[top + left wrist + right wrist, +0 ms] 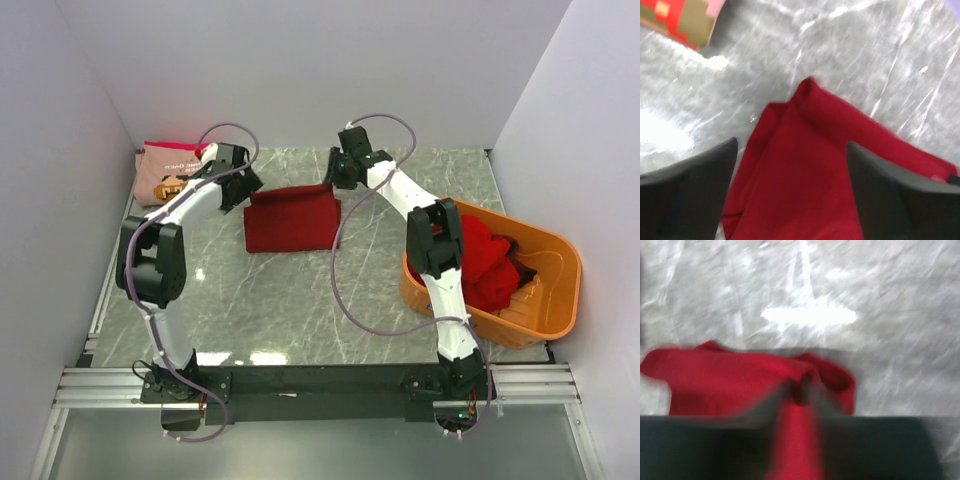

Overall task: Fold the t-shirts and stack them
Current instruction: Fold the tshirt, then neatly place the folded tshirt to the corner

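Orange tub [562, 262] at 3 o'clock holds heaped dark red t-shirts [488, 262]. Folded red t-shirt [292, 220] centre; pink t-shirt [165, 172] at 10 o'clock. Left gripper [792, 170] spread wide above folded red t-shirt; right gripper [335, 180] opening at its corner.

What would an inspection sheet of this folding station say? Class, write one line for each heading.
Surface: grey marbled table, with glare patches.
Job's things: dark red t-shirt lying as a rough rectangle mid-table; pink printed t-shirt in the far left corner; red t-shirts heaped in the tub.
Clutter: orange tub at the right edge.
Grippers: left gripper open, fingers either side of the red cloth; right gripper at the shirt's far right corner, opening.
Cables: purple cables loop from both arms, the right one drooping over the table.
Surroundings: white walls on three sides; aluminium rail at the near edge.
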`<state>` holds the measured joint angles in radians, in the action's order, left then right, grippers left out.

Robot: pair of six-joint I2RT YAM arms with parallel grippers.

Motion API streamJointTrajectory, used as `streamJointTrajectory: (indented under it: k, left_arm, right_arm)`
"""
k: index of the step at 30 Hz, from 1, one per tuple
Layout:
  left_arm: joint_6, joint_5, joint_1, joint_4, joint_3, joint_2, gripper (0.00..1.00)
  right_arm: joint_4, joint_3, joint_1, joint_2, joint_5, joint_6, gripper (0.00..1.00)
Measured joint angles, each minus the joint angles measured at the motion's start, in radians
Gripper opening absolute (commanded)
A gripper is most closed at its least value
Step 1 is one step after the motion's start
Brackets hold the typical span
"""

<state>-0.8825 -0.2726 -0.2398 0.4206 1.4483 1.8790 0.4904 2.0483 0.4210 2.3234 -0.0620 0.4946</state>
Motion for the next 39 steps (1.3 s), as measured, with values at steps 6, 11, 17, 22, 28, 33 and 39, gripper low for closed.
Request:
streamJointTrajectory:
  k: [6,11,17,22,28,33,39]
  left_arm:
    - [0.053,0.018,0.011,-0.024,0.058,0.029,0.99]
    - [0.091,0.069,0.011,-0.057,-0.003,-0.031,0.99]
    - [0.131,0.119,0.011,-0.059,-0.101,-0.074,0.99]
    - [0.158,0.156,0.011,-0.065,-0.119,-0.034,1.0]
    - [0.173,0.161,0.011,-0.051,-0.076,0.112,0.97]
    - [0.174,0.169,0.006,-0.064,-0.056,0.127,0.84]
    - [0.193,0.09,-0.042,-0.03,0.008,0.178,0.7]
  right_arm:
    - [-0.011,0.08,-0.05,0.047,-0.064,-0.04,0.83]
    - [-0.073,-0.069,-0.055,-0.096,-0.125,-0.069,0.85]
    - [-0.134,-0.402,-0.026,-0.391,-0.182,-0.098,0.87]
    - [-0.172,-0.66,0.039,-0.636,-0.186,-0.111,0.87]
    - [-0.18,-0.875,0.069,-0.845,-0.16,-0.11,0.87]
    - [-0.164,-0.958,0.066,-0.961,-0.105,-0.111,0.87]
    - [-0.108,-0.977,0.065,-1.026,0.03,-0.111,0.88]
